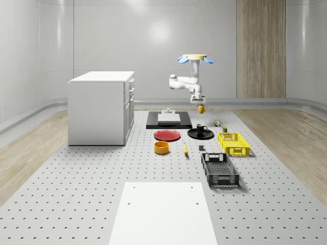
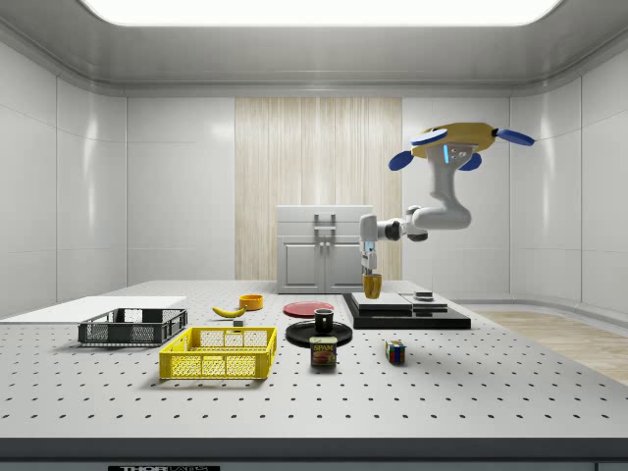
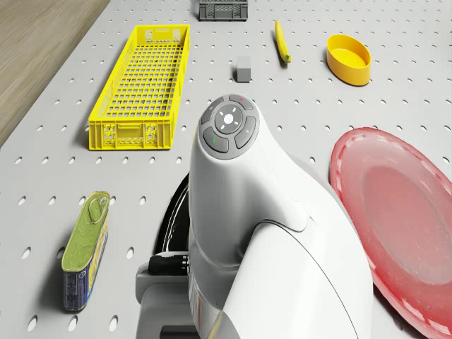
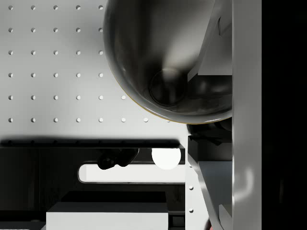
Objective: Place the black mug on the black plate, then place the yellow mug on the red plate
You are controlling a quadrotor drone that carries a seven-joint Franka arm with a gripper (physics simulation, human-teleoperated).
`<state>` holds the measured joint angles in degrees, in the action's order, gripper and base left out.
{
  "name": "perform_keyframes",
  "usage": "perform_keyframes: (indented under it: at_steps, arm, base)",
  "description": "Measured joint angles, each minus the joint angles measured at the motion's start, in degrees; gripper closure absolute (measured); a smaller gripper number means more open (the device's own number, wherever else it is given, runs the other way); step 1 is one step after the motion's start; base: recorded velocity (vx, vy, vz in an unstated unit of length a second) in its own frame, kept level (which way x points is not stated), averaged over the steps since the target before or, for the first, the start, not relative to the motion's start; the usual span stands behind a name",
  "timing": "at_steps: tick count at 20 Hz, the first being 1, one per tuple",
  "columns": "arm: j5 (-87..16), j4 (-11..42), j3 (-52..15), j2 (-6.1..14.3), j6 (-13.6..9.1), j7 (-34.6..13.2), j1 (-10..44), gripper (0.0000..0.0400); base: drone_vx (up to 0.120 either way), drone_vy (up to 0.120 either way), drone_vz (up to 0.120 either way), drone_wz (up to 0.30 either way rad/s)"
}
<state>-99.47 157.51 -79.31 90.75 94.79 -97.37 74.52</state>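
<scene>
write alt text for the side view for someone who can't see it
A drone hovers above a perforated table, its arm reaching down so the gripper holds a yellow mug in the air beside a black platform. Nearby, a black mug sits on a black plate in front of a red plate.

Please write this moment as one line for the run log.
drone: hovering by black platform | pincer: holds yellow mug aloft | black mug: on black plate

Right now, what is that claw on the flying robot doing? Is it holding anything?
Gripper: closed on the yellow mug, carried in the air near the black plate, with the drone hovering above.
</scene>
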Motion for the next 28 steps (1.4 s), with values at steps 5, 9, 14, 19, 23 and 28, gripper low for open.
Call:
perform_keyframes:
  at_steps: [5, 9, 14, 19, 23, 28]
  arm:
    - [0.04, 0.00, 0.00, 0.11, 0.10, -0.01, 0.02, 0.0290]
    - [0.08, -0.01, 0.00, 0.18, 0.17, -0.02, 0.04, 0.0290]
    - [0.11, -0.01, -0.01, 0.27, 0.25, -0.03, 0.05, 0.0290]
    - [0.14, -0.01, -0.01, 0.34, 0.32, -0.04, 0.07, 0.0290]
    - [0.16, -0.01, -0.01, 0.40, 0.36, -0.05, 0.08, 0.0290]
    - [0.18, -0.01, -0.01, 0.45, 0.42, -0.06, 0.09, 0.0290]
  base:
    - [0.120, -0.120, 0.000, 0.000]
    - [0.120, -0.120, 0.000, 0.000]
    - [0.120, -0.120, 0.000, 0.000]
    - [0.120, -0.120, 0.000, 0.000]
    - [0.120, -0.120, 0.000, 0.000]
    - [0.120, -0.120, 0.000, 0.000]
